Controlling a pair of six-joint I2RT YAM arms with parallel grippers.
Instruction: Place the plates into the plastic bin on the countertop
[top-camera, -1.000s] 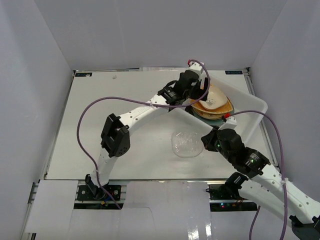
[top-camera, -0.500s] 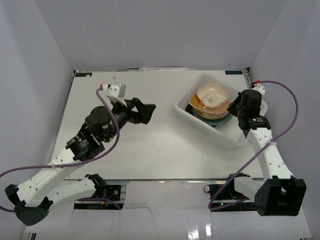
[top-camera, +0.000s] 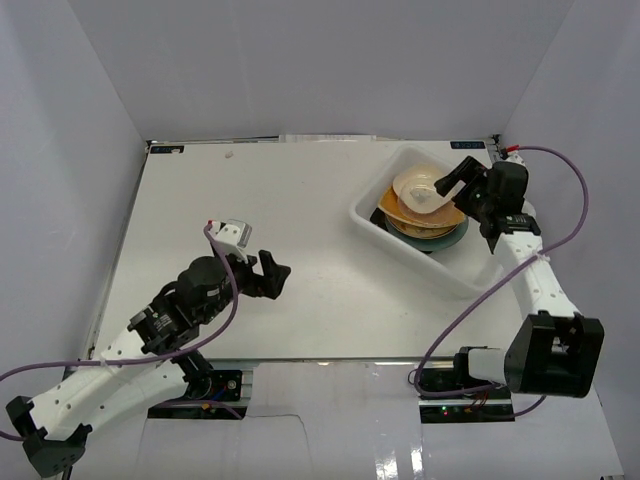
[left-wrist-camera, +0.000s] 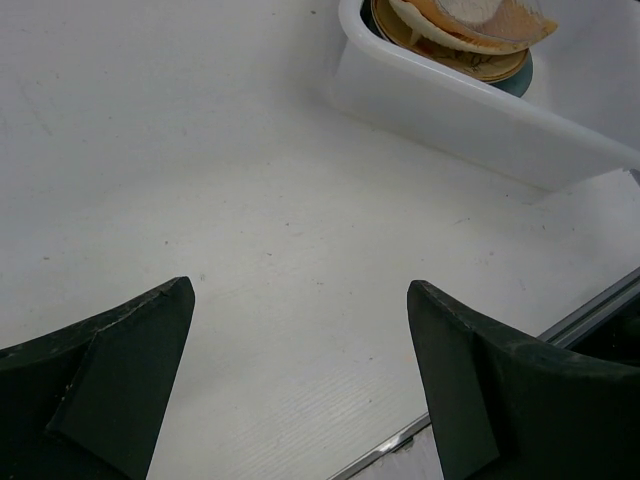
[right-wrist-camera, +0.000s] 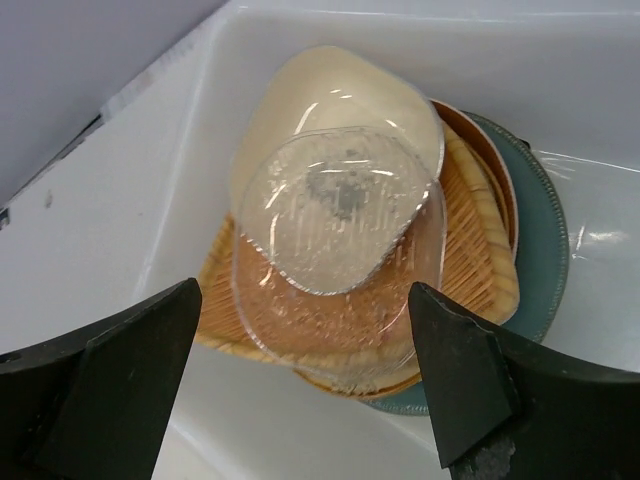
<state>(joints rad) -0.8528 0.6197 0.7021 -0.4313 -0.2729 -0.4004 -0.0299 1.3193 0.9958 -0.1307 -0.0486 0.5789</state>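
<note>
White countertop (top-camera: 300, 200) bears a translucent bin (left-wrist-camera: 450, 110), clear glass plate (right-wrist-camera: 340, 250) topmost; left end effector (left-wrist-camera: 298, 290), right end effector (right-wrist-camera: 303, 288) spread.

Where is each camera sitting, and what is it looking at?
Top external: high behind the arms, looking down at the countertop; both arms, left gripper and right gripper show.
Left wrist: on the left arm, looking across the countertop toward the plastic bin; its open fingers show.
Right wrist: on the right arm, looking down into the bin at the plates, clear glass plate topmost; open fingers show.
Shared: all three show the bin with plates.
</note>
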